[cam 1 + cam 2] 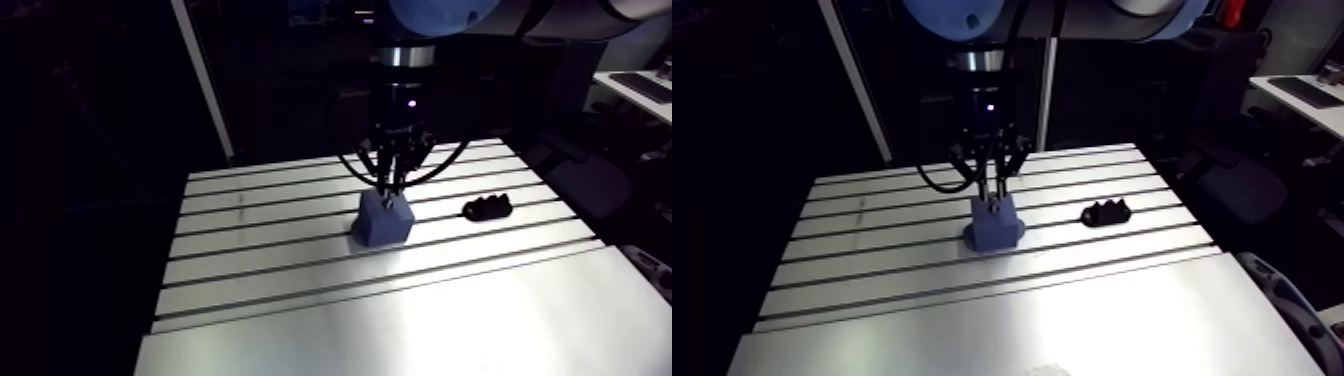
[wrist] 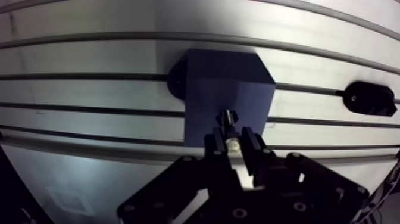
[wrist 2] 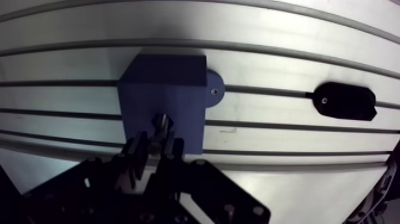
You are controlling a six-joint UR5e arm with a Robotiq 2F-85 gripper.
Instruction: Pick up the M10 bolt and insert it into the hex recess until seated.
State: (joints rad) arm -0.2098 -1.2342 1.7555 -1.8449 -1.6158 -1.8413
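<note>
A blue block [image 2: 223,98] with a round flange stands on the slotted table [image 1: 300,260]. My gripper [image 2: 233,143] is shut on the M10 bolt [image 2: 230,127], a small metal piece held between the fingertips. The bolt's shank points at the block's top face and sits right over it. The hex recess itself shows as a dark hexagon around the bolt's tip. In the arm view the gripper [image 1: 390,190] hangs straight down onto the blue block [image 1: 383,222].
A black holder [image 1: 486,208] lies on the table to the right of the block, also seen beside the gripper in the wrist view as a black oval part [image 3: 345,101]. Grooves run across the table; a smooth plate [image 1: 420,330] covers the front.
</note>
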